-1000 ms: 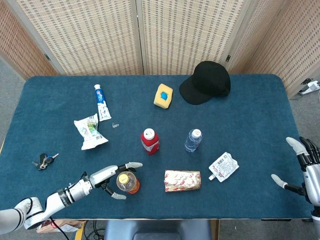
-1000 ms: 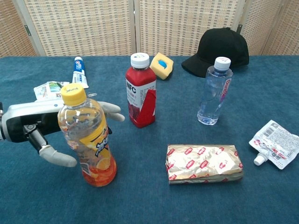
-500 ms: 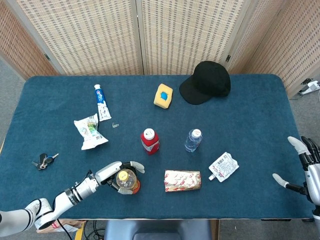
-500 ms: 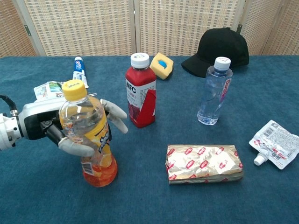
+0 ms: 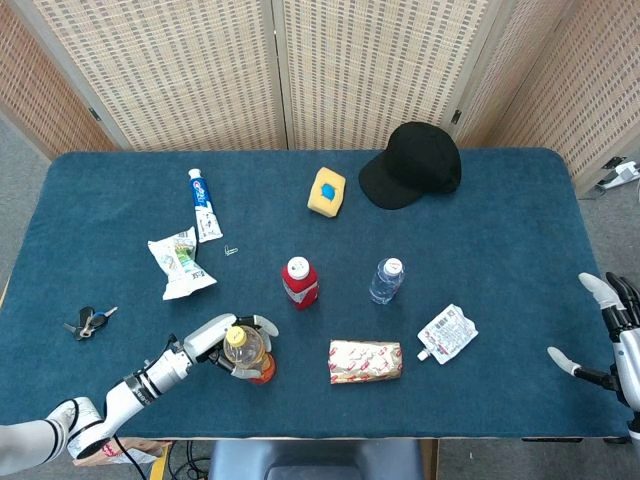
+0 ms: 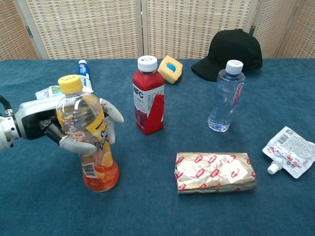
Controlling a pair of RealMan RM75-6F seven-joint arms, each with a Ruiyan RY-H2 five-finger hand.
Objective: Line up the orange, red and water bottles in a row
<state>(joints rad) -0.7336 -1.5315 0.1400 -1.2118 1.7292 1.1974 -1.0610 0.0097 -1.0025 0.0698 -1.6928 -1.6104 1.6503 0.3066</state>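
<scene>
From my head view I count three bottles: the orange bottle (image 5: 246, 353) gripped in my left hand (image 5: 215, 340) near the table's front edge, one red bottle (image 5: 299, 282) and one water bottle (image 5: 386, 280) standing mid-table. My right hand (image 5: 612, 330) hangs spread off the right edge, holding nothing.

From my chest view, my left fingers (image 6: 109, 114) wrap the orange bottle (image 6: 88, 132), left of the red bottle (image 6: 148, 95) and the water bottle (image 6: 225, 96).

The blue-clothed table (image 5: 520, 220) carries a black cap (image 5: 412, 165) far right, a sponge (image 5: 326, 191), toothpaste (image 5: 203, 204), keys (image 5: 87, 321) near left, and three bottles: red bottle (image 5: 299, 283), water bottle (image 5: 386, 281), orange bottle (image 5: 248, 354).
</scene>
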